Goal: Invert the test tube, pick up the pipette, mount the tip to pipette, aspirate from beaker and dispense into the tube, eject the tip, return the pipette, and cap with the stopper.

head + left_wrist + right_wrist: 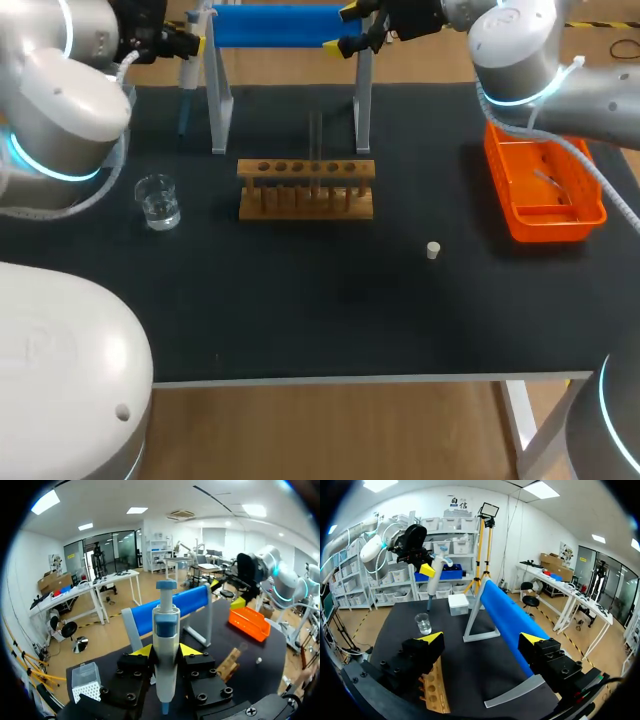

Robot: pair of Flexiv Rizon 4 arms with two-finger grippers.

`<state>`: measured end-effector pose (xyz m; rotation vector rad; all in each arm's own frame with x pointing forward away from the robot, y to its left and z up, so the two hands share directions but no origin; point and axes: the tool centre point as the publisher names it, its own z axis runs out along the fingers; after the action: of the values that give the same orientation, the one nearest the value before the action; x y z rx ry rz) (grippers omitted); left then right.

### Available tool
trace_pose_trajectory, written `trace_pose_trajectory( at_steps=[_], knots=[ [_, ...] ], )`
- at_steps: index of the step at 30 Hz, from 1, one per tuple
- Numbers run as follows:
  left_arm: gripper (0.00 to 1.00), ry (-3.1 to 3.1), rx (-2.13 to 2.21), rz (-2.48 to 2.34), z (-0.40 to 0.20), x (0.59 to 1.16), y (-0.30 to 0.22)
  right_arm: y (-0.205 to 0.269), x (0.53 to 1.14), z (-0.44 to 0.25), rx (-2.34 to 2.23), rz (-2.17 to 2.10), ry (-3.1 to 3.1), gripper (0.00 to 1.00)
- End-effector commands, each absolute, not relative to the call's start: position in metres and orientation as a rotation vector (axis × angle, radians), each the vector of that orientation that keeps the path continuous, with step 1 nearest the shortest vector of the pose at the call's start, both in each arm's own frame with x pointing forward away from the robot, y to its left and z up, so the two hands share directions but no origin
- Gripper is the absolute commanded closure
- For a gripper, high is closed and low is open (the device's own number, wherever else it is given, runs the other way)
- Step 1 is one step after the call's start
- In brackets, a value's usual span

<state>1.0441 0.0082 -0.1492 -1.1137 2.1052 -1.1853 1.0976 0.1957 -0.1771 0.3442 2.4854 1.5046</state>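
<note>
My left tool [166, 650] is clamped on the pipette [165, 630], one yellow fingertip pressed to each side of its white body. The pipette hangs upright, blue end down. I have it off the counter [330, 310], behind the rack [305, 187] and off its left end.

My right tool [481, 639] stands wide apart and holds nothing. It sits high behind the rack, past its right end, at the end of the blue bar of the stand [280, 25]. From that wrist the bar runs out ahead, close to one finger; I cannot tell whether they touch.

The stand's grey legs rest on the counter just behind the rack, and the blue bar spans above them.

The rack is wooden, with a row of holes along its top. A clear tube [315, 140] stands upright in one hole right of the middle. I cannot tell which end is up.

The beaker [157, 200], with some clear liquid in it, sits left of the rack and apart from it. The small pale stopper [433, 250] lies alone on the counter, right of the rack and nearer me. The orange tray [550, 232] lies well right of the rack. The tip box [458, 603] stands beyond the rack, past the beaker.
</note>
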Motion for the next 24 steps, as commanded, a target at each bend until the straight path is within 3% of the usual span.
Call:
trace_pose_trajectory(
  at_steps=[1,24],
  knots=[
    [1.00,2.109,-1.158,-1.092,-0.157,1.071,-0.011,0.195,1.099,-0.176,0.343,1.502,2.491,0.00],
    [1.00,1.958,-1.390,-0.928,-0.158,1.105,-0.026,0.195,1.099,-0.176,0.343,1.502,2.491,0.00]
  ],
)
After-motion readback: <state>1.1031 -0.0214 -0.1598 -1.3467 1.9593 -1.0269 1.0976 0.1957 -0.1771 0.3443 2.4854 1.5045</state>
